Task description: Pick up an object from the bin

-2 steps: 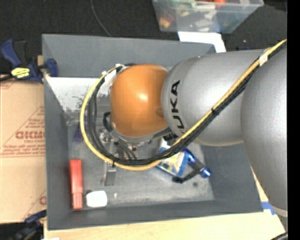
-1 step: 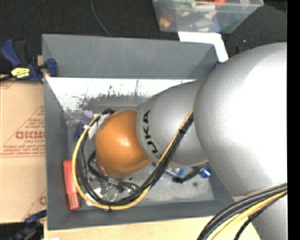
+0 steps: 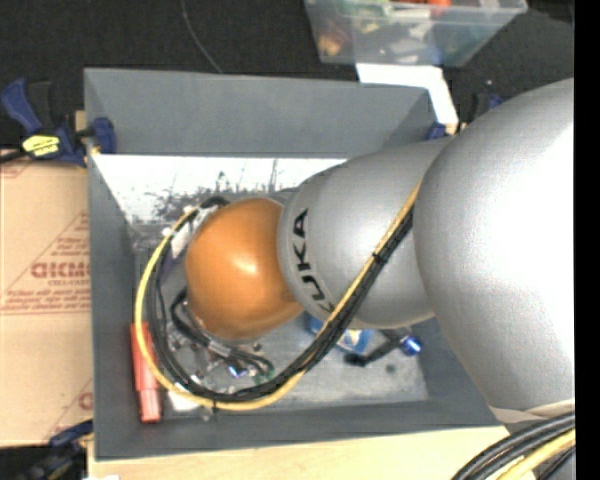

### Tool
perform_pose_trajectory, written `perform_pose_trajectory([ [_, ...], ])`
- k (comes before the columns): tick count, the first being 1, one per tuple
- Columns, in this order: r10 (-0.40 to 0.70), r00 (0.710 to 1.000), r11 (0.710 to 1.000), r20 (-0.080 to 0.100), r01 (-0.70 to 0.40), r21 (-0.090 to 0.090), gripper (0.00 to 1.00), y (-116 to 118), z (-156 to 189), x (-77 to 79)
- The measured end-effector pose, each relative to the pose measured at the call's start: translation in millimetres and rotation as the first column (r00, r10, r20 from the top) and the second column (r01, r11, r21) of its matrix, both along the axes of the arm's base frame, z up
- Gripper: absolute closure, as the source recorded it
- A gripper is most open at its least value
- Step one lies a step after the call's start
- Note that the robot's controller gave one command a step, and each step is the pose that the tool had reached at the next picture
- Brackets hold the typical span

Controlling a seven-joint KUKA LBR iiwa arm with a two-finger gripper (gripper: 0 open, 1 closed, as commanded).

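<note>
Most of bin (image 3: 110,268) hidden under arm (image 3: 380,248); claw (image 3: 215,361) beneath orange cover (image 3: 240,268), grip unreadable; red marker (image 3: 145,378) at left wall.

A black surface (image 3: 80,18) lies around the grey bin (image 3: 250,118). Beyond the bin's far right corner stands a clear plastic box (image 3: 460,40) of small colourful things, with a white sheet (image 3: 400,73) between box and bin.

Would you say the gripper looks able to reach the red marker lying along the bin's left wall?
Probably yes: the gripper hangs close beside the red marker, though the bin's left wall against it may crowd the grasp.
</note>
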State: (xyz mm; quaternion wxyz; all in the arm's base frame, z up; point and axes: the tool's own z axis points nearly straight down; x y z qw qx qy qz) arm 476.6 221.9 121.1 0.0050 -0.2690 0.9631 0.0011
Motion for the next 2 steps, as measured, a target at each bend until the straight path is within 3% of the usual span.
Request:
perform_pose_trajectory([
  [1, 0.187, 0.982, 0.982, 0.006, -0.187, -0.01, 0.0, -6.8, -21.2, -2.2],
  [2, 0.186, 0.982, 0.983, 0.015, -0.186, -0.005, 0.0, -15.0, -47.5, 1.9],
])
